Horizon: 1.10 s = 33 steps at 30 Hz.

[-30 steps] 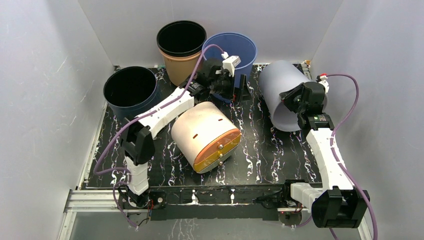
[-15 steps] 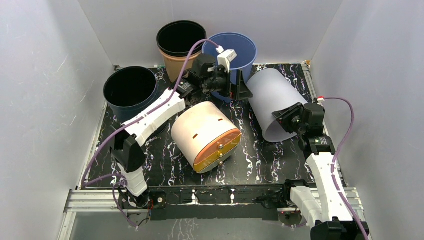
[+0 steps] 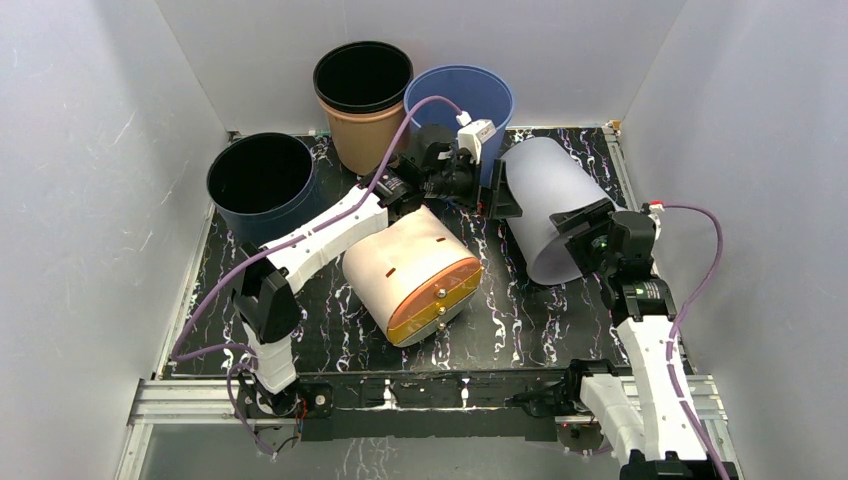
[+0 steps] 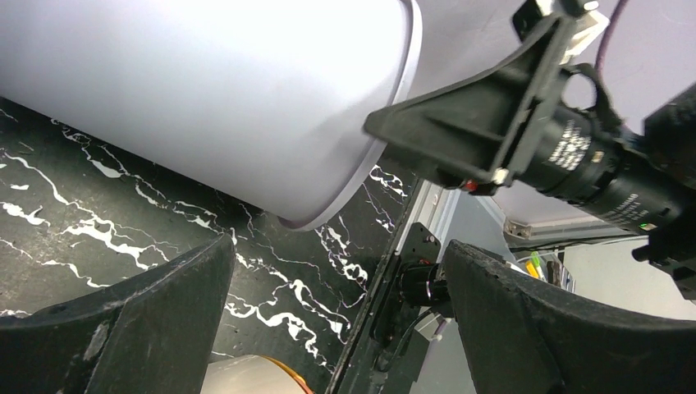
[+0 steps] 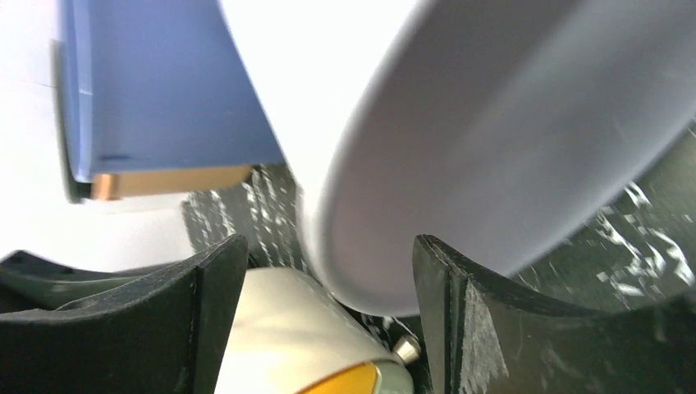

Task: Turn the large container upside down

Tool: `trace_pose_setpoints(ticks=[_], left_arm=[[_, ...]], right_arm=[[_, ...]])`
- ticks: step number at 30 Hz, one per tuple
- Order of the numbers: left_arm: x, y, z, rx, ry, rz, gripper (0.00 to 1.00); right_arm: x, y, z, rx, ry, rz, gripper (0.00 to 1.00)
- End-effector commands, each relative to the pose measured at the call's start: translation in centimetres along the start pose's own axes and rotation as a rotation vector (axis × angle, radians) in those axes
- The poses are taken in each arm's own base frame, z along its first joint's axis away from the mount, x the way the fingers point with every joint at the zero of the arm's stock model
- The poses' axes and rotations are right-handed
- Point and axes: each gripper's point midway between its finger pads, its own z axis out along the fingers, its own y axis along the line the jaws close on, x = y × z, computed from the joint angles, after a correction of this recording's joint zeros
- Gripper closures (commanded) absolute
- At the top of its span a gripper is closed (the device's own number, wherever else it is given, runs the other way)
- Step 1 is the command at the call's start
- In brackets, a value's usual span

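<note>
As the large container lies now: the pale grey container (image 3: 550, 210) is on its side at the right of the black marbled mat (image 3: 520, 320), its rimmed mouth turned toward the right arm; it is neither upright nor inverted
Progress: judged from this, the tipping-over half is done and the second half is not; the mouth is not yet facing down on the mat
What is left: swing the body up over the rim so it stands on its mouth, then let go and draw clear
Right gripper: the right gripper (image 3: 582, 240) sits at the near rim; in the wrist view its jaws stand apart (image 5: 328, 246) with the curved lip of the container (image 5: 492, 123) running across the gap; nothing is clamped
Left gripper: the left gripper (image 3: 490, 185) is at the container's left flank, toward its far end; its jaws are spread wide (image 4: 336, 246), with the grey wall (image 4: 205, 90) just ahead of them and apart from the pads; it holds nothing
Contact: from overhead one left finger looks close against the wall; whether it touches I cannot tell
Neighbours: the cream container (image 3: 410, 270) lies on its side just beside the grey one; the blue bucket (image 3: 470, 95) stands behind
Risk: with no grip on it, the round body could roll toward the cream container
</note>
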Motion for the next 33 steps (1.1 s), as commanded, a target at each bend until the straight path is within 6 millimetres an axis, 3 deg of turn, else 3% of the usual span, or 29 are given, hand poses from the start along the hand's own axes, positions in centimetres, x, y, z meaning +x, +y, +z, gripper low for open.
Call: trace_pose_setpoints(ticks=[1, 5, 10, 13, 18, 22, 23, 30, 33], left_arm=[[-0.6, -1.0, -0.8, 0.034, -0.016, 0.009, 0.02], [0.0, -0.8, -0.7, 0.034, 0.002, 0.001, 0.02], [0.5, -0.6, -0.9, 0.022, 0.018, -0.004, 0.02], [0.6, -0.4, -1.3, 0.007, 0.016, 0.003, 0.02], [0.2, -0.2, -1.3, -0.008, 0.002, 0.023, 0.02], [-0.4, -0.4, -0.9, 0.005, -0.001, 0.031, 0.02], [-0.5, -0.5, -0.8, 0.008, -0.001, 0.033, 0.02], [-0.5, -0.6, -0.7, 0.011, -0.003, 0.017, 0.02], [-0.3, -0.5, -0.8, 0.009, -0.006, 0.010, 0.02]], right_arm=[[-4.7, 5.2, -1.3, -0.215, -0.215, 0.073, 0.30], [-5.1, 6.1, -0.2, -0.296, -0.243, 0.119, 0.45], [-4.3, 5.0, 1.1, -0.309, -0.220, 0.201, 0.65], [-4.3, 4.6, 0.9, -0.317, -0.229, 0.223, 0.68], [-3.4, 3.6, 2.5, -0.316, -0.190, 0.265, 0.74], [-3.5, 3.6, 3.4, -0.352, -0.188, 0.310, 0.94], [-3.7, 3.7, 3.5, -0.363, -0.193, 0.323, 1.00], [-8.6, 7.8, 3.5, -0.532, -0.299, 0.346, 1.00], [-10.3, 9.4, 3.2, -0.698, -0.354, 0.378, 1.00]])
